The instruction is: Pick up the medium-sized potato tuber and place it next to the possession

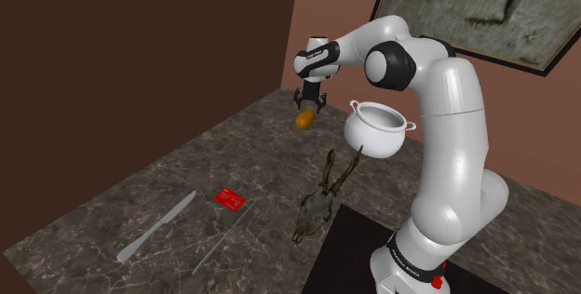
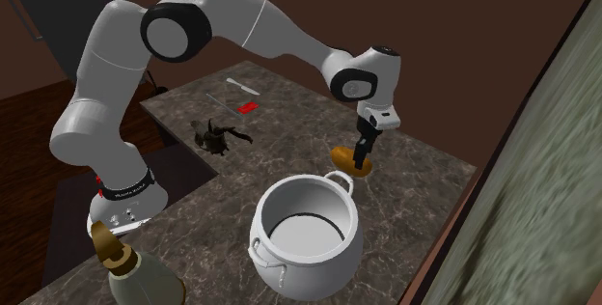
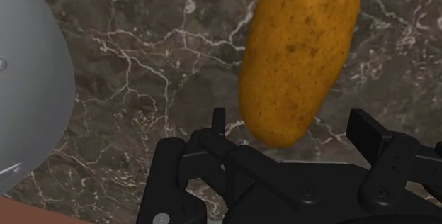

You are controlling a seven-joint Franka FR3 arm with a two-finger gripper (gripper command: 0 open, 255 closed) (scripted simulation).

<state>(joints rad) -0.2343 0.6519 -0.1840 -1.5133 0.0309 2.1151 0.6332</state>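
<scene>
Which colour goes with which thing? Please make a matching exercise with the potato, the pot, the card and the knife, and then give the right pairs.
Things:
1. potato
2. pot
3. card
4. knife

Colours:
a. red
b. grey
c. yellow-brown
d. white

Pairs: 1-c; 2-d; 3-a; 4-b
</scene>
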